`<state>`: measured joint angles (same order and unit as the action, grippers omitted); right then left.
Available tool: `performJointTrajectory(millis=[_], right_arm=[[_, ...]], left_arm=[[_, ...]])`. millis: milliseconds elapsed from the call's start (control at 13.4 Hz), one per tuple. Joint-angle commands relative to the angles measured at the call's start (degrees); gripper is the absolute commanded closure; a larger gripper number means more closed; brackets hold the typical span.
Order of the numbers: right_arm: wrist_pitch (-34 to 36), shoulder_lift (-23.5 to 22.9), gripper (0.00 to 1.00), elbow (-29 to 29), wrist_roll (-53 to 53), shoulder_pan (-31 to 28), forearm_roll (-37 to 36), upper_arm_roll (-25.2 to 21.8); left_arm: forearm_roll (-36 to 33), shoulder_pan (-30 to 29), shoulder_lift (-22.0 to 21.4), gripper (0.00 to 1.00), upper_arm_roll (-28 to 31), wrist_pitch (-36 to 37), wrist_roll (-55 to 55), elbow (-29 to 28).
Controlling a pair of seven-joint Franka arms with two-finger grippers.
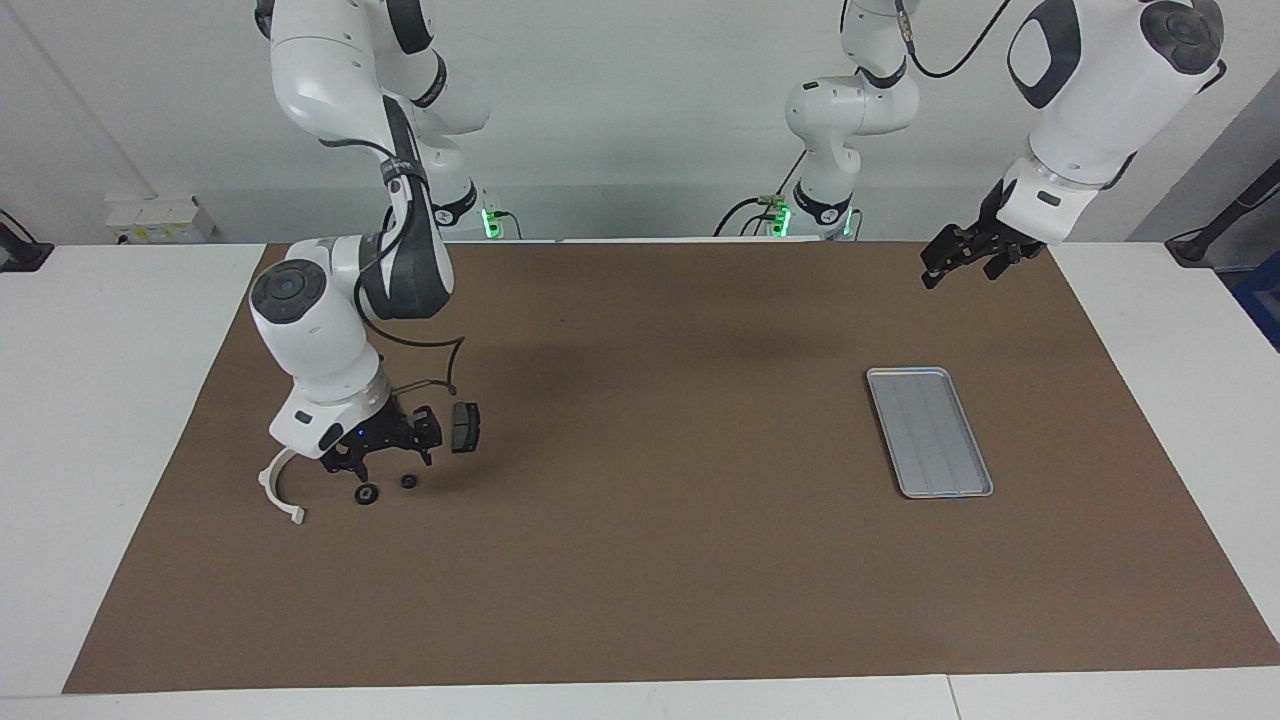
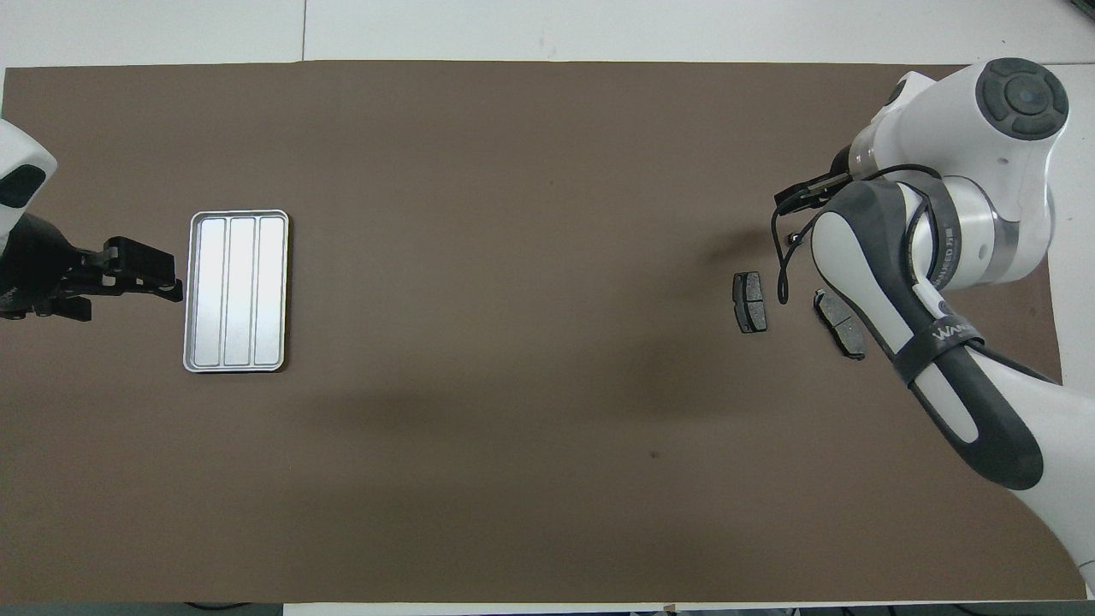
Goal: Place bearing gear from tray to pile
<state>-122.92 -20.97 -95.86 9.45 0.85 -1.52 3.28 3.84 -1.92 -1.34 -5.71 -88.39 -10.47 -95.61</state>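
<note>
One tray [image 2: 238, 292] lies at nine o'clock on the single brown mat [image 2: 513, 171] in the overhead view. Two dark brake pads sit near three o'clock: one pad [image 2: 750, 301] and a second pad [image 2: 840, 323] beside it. The facing view shows one white bracket [image 1: 280, 490] at eight o'clock, with two small dark rings by it: one ring [image 1: 367, 494] and another ring [image 1: 408, 481]. There are two grippers: the left gripper [image 1: 958, 262] and the right gripper [image 1: 383, 462].
</note>
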Motion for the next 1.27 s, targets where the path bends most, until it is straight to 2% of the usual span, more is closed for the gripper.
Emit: performJointTrajectory(millis=[0,225,449,749,899,1198], right_arm=[[2.0,3.2,0.09,0.1,-1.3,-0.3,-0.4,0.1],[7.7,8.7,0.09,0.5,-1.6,-0.2,-0.6,-0.2],[16.9,13.7,0.09,3.0,-1.7,-0.9,-0.6,-0.2],[22.9,21.2,0.09,-1.1,-4.3,-1.8,-0.5,-0.2],[23.2,22.4,0.09,-2.5,-5.3,-2.2,-0.4,-0.2],[25.3,24.2,0.09,-1.2,-8.1,-2.0,-0.2,-0.1]], left_arm=[[-0.8,0.2,-1.5,0.0,0.1,-0.4,0.1,-1.3],[-0.8,0.2,-1.4,0.0,0.1,-0.4,0.1,-1.3],[-0.8,0.2,-1.5,0.0,0.1,-0.4,0.1,-1.3],[-0.8,0.2,-1.4,0.0,0.1,-0.4,0.1,-1.3],[-0.8,0.2,-1.4,0.0,0.1,-0.4,0.1,-1.3],[-0.8,0.2,-1.4,0.0,0.1,-0.4,0.1,-1.3]])
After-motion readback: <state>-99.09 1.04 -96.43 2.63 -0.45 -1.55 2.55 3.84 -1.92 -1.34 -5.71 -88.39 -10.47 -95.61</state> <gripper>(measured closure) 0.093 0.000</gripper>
